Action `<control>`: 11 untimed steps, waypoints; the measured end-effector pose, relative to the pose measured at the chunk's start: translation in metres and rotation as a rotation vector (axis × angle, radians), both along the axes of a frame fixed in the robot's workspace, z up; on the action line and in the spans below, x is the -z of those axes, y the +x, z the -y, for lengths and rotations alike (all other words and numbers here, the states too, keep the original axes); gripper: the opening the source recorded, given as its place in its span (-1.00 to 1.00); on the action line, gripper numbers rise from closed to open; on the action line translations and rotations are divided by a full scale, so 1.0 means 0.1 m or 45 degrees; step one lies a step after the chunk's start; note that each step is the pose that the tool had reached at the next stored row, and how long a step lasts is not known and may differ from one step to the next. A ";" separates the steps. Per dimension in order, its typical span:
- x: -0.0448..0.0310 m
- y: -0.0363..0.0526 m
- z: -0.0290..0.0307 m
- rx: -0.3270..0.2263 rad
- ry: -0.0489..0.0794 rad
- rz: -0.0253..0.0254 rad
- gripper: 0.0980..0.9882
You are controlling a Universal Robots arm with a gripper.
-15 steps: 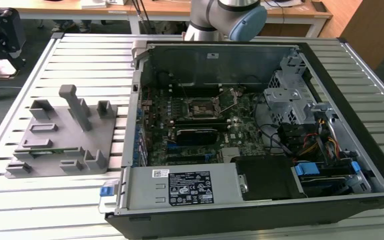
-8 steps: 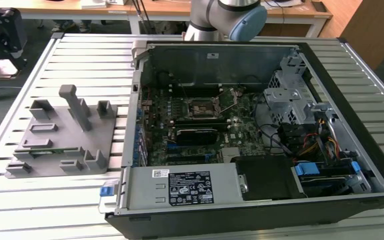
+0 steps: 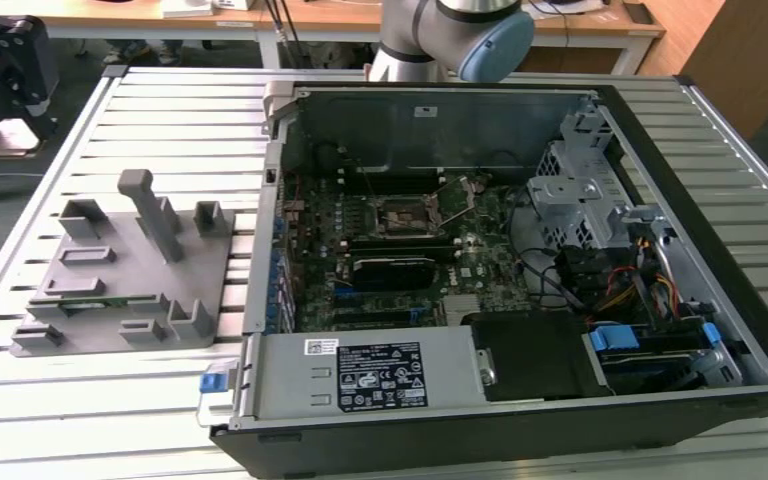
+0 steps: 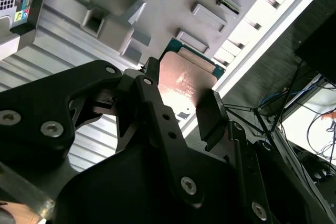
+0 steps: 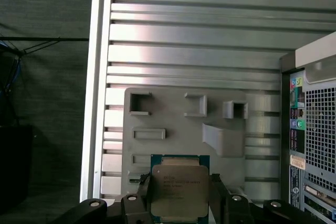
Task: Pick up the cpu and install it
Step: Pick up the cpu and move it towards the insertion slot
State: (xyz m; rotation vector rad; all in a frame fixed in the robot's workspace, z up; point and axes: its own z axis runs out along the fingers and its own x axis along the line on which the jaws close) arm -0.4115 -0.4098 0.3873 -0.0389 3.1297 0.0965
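First wrist view | gripper (image 5: 180,199) clamped on cpu (image 5: 179,184) | grey fixture plate (image 5: 173,121) beyond | computer case (image 5: 315,129) beside plate

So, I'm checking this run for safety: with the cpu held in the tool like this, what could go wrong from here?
The tool pinches the cpu by just two opposite edges, and in the exterior view it hangs out at the table edge; a slip could drop it off the table. The socket lies deep inside the open case, near cables and a drive cage; the bulky tool could clip them going in.
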 end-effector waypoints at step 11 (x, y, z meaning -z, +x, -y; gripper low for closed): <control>-0.001 0.042 0.000 0.000 0.000 -0.0001 -0.04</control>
